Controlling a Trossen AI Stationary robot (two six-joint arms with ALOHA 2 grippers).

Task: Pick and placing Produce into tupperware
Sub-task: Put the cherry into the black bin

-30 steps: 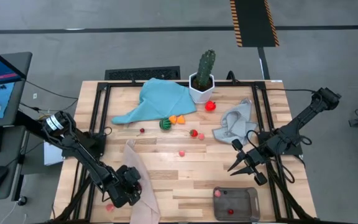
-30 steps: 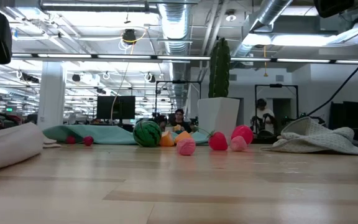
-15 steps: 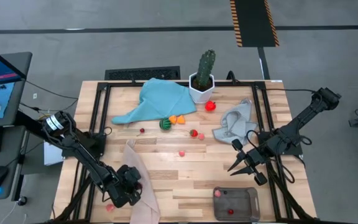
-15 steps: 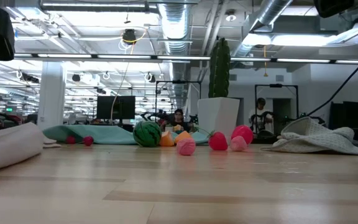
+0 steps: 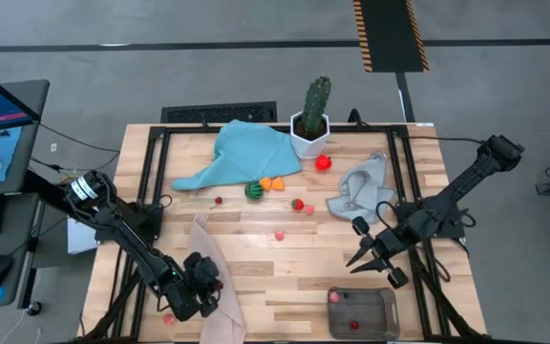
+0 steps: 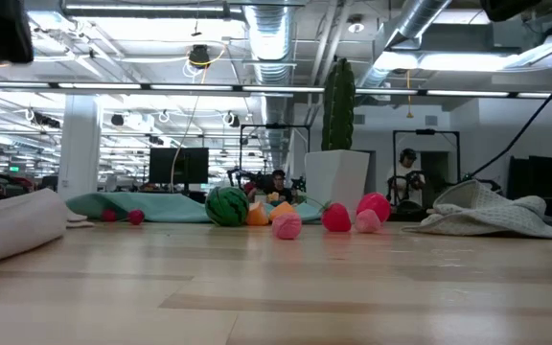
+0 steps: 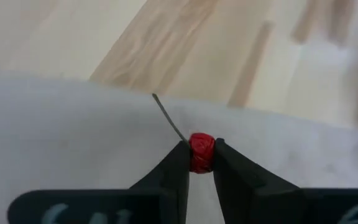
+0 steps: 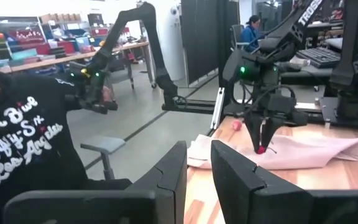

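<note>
One red produce piece (image 7: 201,152) pinched in left gripper (image 7: 200,155).

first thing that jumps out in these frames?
The left gripper at the table's near-left corner, pinching a small red piece of produce just above the pink cloth. Next, the tall green cactus in its white pot at the far edge, with the rest of the toy produce scattered in front of it.

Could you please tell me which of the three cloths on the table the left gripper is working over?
The pale pink cloth at the near-left edge; the left gripper pinches a small red fruit above it.
</note>
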